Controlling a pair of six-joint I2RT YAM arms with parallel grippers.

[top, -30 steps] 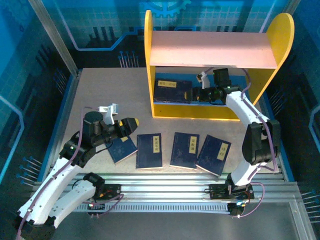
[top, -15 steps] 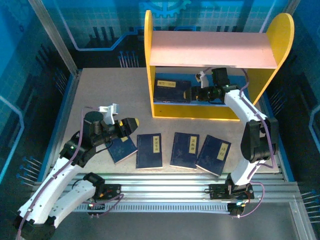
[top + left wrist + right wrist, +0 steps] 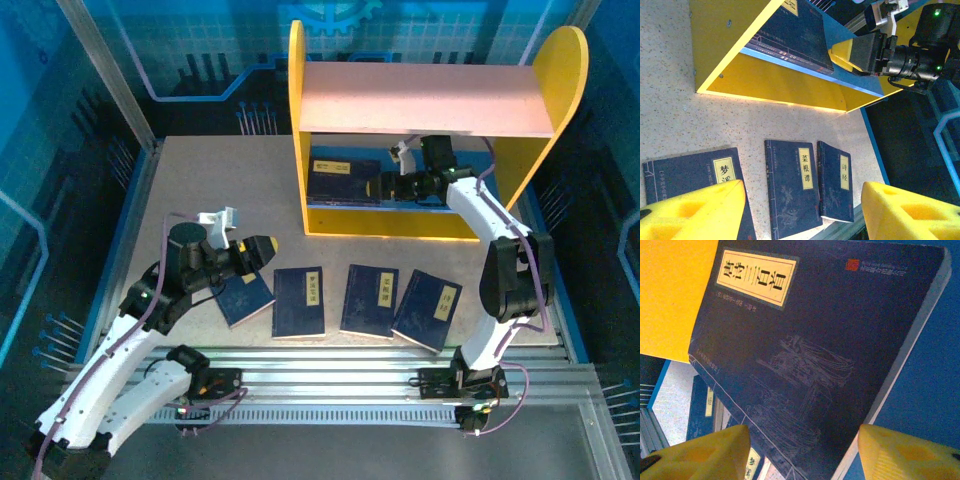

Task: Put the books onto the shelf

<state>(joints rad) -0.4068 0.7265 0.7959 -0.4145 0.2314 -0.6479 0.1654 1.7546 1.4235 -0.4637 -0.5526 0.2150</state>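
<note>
Right pincer [image 3: 800, 452] spread, pinching nothing; navy book [image 3: 815, 340] lies flat just ahead of it on the shelf [image 3: 935, 385]. Left pincer [image 3: 800, 210] spread, loose books [image 3: 790, 185] just below. Judged thin, light, slick, slightly bendy: pinch across an edge.

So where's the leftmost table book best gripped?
Probably its left long edge, approached low from the left. The leftmost book lies flat and thin, so only an edge offers a pinch, and the next book crowds its right side.
</note>
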